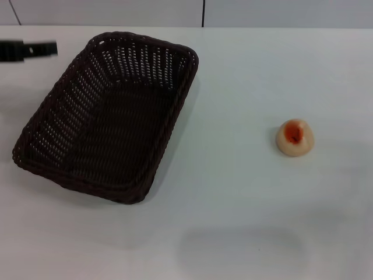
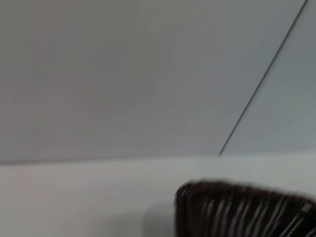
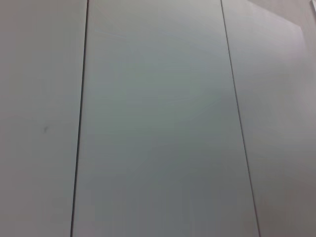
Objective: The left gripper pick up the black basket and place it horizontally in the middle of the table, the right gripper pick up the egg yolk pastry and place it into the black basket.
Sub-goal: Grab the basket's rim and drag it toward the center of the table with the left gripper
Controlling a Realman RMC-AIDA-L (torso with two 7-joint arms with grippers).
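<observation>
Two task objects lie on the plain white smooth table [image 1: 233, 221]: the large rectangular dark brown-black woven wicker basket [image 1: 108, 116], sitting skewed with its long axis running diagonally, and the small round pale beige egg yolk pastry [image 1: 295, 137] with an orange-red spot on top, well apart from the basket on the robot's right side. Only a black tip of the left gripper [image 1: 29, 49] shows in the head view, just beside the basket's far left corner and apart from the rim; whether its jaws are spread or pressed together I cannot tell. Right gripper is not in view; its wrist camera shows only pale wall panels. Basket judged light and fairly stiff, with some flex in the openwork sides; the braided rim looks the best hold, a pinch over the near-left edge giving grip on the weave. Pastry judged soft, crumbly, fragile: take it low across its dome, with gentle closure.
</observation>
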